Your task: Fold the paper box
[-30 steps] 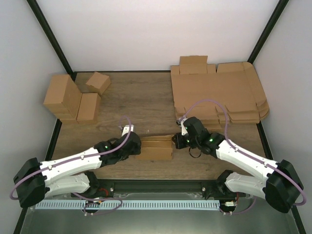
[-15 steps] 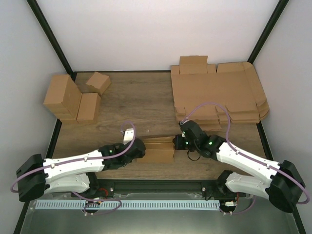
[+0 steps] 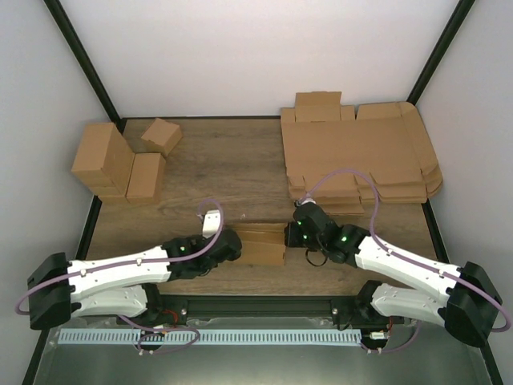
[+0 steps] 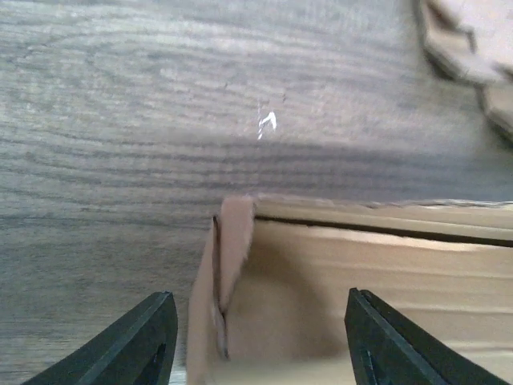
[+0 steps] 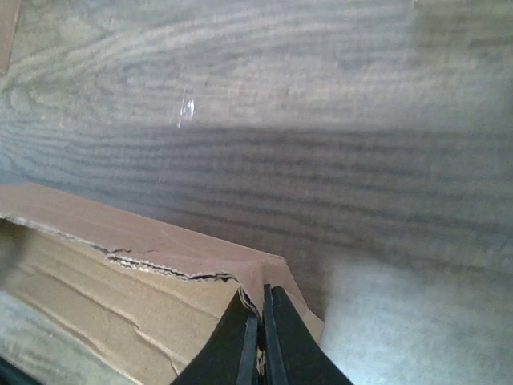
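The paper box [image 3: 261,245], a long brown cardboard piece with its walls up, lies near the table's front edge between both arms. My left gripper [image 3: 233,245] is at its left end. In the left wrist view the left gripper [image 4: 260,345] is open, and its fingers [image 4: 144,341] straddle the box's left end wall [image 4: 228,265] without touching it. My right gripper [image 3: 290,235] is at the right end. The right wrist view shows the right gripper [image 5: 260,305] shut, pinching the top edge of the box's [image 5: 120,273] end wall.
A thick pile of flat cardboard sheets [image 3: 361,156] covers the back right of the table; its edge shows in the left wrist view [image 4: 473,56]. A group of folded boxes [image 3: 120,164] stands at the back left. Dark frame posts rise at the back corners.
My left gripper has opened wider at the box's left end. The right gripper has shifted slightly left, still pinching the box's right end.
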Controlling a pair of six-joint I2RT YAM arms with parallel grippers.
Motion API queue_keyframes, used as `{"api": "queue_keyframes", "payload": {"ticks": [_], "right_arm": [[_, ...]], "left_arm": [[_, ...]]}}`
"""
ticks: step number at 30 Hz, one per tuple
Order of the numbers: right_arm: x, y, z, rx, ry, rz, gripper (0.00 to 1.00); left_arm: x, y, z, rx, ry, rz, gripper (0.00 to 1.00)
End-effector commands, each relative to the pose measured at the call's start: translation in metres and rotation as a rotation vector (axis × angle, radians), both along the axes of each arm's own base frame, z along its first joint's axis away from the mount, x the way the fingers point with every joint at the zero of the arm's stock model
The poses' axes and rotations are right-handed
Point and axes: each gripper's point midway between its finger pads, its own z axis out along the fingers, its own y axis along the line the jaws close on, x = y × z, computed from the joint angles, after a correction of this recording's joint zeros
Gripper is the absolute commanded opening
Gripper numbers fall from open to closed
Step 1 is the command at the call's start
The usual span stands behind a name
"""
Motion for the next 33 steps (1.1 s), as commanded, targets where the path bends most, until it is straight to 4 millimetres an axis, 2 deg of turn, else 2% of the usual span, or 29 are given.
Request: {"api": "queue_keyframes", "payload": {"ticks": [1, 5, 9, 11, 14, 19, 24, 28, 30, 33], "right_arm": [[0.038, 0.003, 0.045, 0.001, -0.281, -0.036, 0.02], [0.06, 0.001, 0.064, -0.026, -0.488, -0.052, 0.01], [0.075, 0.007, 0.075, -0.063, -0.628, -0.029, 0.01], [0.076, 0.02, 0.076, -0.085, -0.703, 0.065, 0.01], [0.079, 0.034, 0.071, -0.109, -0.776, 0.187, 0.01], [0.093, 0.031, 0.06, -0.064, -0.805, 0.228, 0.01], [0.097, 0.032, 0.052, -0.013, -0.795, 0.265, 0.01], [0.093, 0.034, 0.048, -0.026, -0.828, 0.314, 0.01], [0.094, 0.036, 0.044, -0.035, -0.819, 0.347, 0.01], [0.092, 0.038, 0.041, -0.034, -0.816, 0.389, 0.01]], "left_arm": [[0.015, -0.001, 0.05, -0.079, -0.099, 0.016, 0.65], [0.028, 0.001, 0.08, -0.154, -0.129, -0.022, 0.76], [0.033, 0.005, 0.095, -0.19, -0.128, -0.065, 0.85], [0.037, 0.008, 0.096, -0.207, -0.11, -0.094, 0.86], [0.046, 0.015, 0.087, -0.23, -0.066, -0.126, 0.87], [0.049, 0.022, 0.067, -0.236, -0.021, -0.152, 0.95], [0.04, 0.013, 0.065, -0.292, -0.047, -0.227, 1.0], [0.043, 0.015, 0.066, -0.209, -0.074, -0.277, 1.0], [0.047, 0.011, 0.077, -0.148, -0.083, -0.329, 1.0], [0.052, 0.004, 0.083, -0.024, -0.084, -0.447, 1.0]]}}
